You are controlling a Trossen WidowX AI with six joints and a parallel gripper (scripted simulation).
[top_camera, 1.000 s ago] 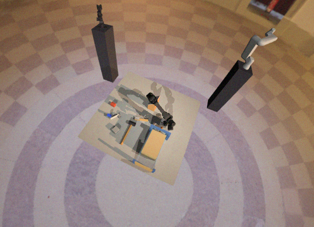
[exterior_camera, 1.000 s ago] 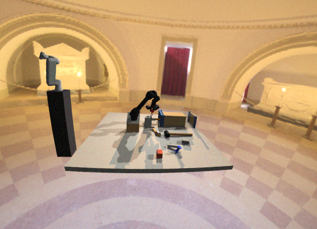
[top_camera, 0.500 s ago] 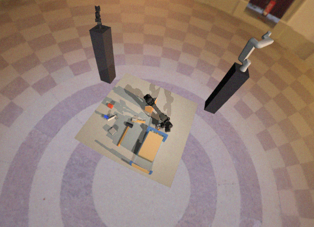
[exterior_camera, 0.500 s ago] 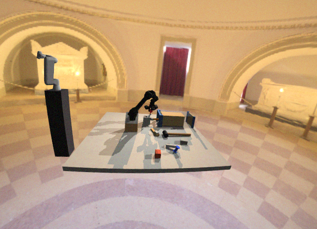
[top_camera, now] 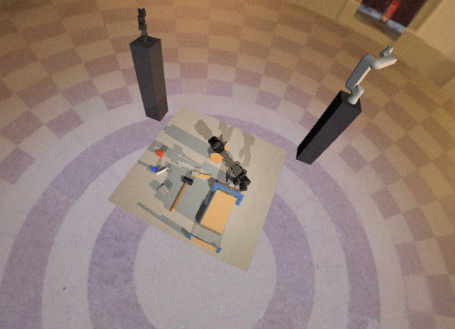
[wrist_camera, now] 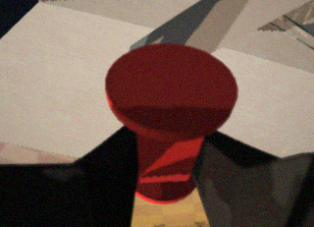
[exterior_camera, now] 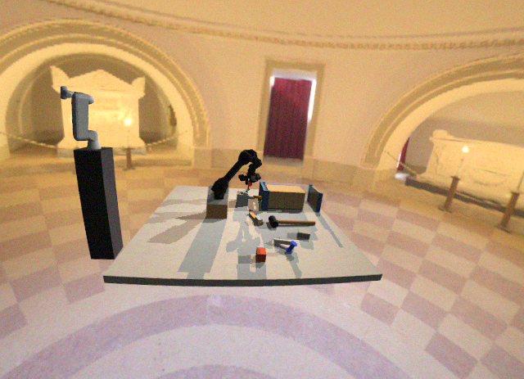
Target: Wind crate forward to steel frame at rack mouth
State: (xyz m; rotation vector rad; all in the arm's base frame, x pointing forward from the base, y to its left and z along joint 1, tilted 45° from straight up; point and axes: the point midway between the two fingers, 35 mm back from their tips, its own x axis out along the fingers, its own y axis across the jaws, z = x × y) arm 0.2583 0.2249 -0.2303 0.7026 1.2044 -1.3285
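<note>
My gripper (exterior_camera: 250,181) (wrist_camera: 161,127) is shut on the red knob (wrist_camera: 172,89) of the winch handle, above the grey winch (exterior_camera: 242,198). The handle's key and the round hole cannot be made out. The tan crate (top_camera: 219,212) (exterior_camera: 284,199) sits flat inside the clear-panelled cubby. Its front is at or very near the blue frame (top_camera: 227,188) (exterior_camera: 263,197) at the mouth; I cannot tell whether they touch. Room shows behind the crate, before the cubby's back end (top_camera: 204,244) (exterior_camera: 314,197). An orange strap (exterior_camera: 256,196) runs between winch and frame. The arm largely hides the winch in the top view.
A black-headed mallet (top_camera: 178,197) (exterior_camera: 295,223) and a shorter orange-handled tool (top_camera: 201,175) (exterior_camera: 255,217) lie beside the cubby and winch. Farther off are a grey block (top_camera: 163,188) (exterior_camera: 303,236), a blue-ended tool (top_camera: 154,169) (exterior_camera: 290,243) and a red cube (top_camera: 159,153) (exterior_camera: 260,254).
</note>
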